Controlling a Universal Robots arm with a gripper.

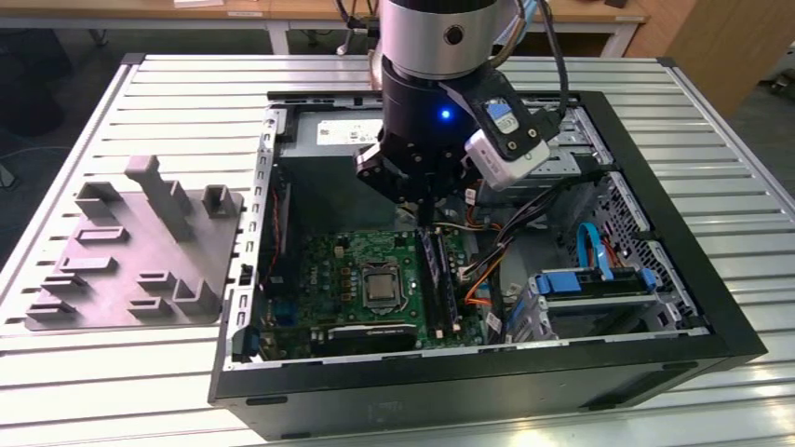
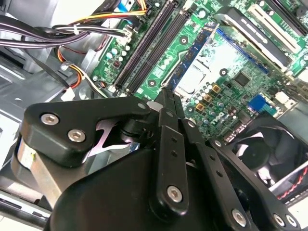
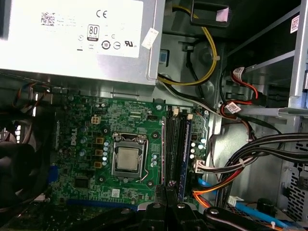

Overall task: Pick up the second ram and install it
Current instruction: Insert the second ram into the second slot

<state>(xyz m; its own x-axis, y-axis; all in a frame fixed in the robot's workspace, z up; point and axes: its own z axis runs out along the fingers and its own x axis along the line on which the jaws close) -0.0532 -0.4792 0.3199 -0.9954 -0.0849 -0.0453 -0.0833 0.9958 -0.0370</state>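
Gripper [image 1: 424,216] hangs inside the open computer case [image 1: 497,365], jaws together with no gap visible; nothing can be made out between them.

The second ram [image 1: 434,279] is a narrow dark bar standing on edge on the motherboard [image 1: 348,261]. It sits just to the exterior view's right of the CPU socket [image 1: 376,284], long axis running far to near. The fingertips are over its far end; contact cannot be told.

Count: one gripper, one CPU socket, one grey fixture plate [image 1: 137,270] outside the case on the exterior view's left. A blue-edged bar [image 3: 186,154] runs parallel beside the ram in the first wrist view.
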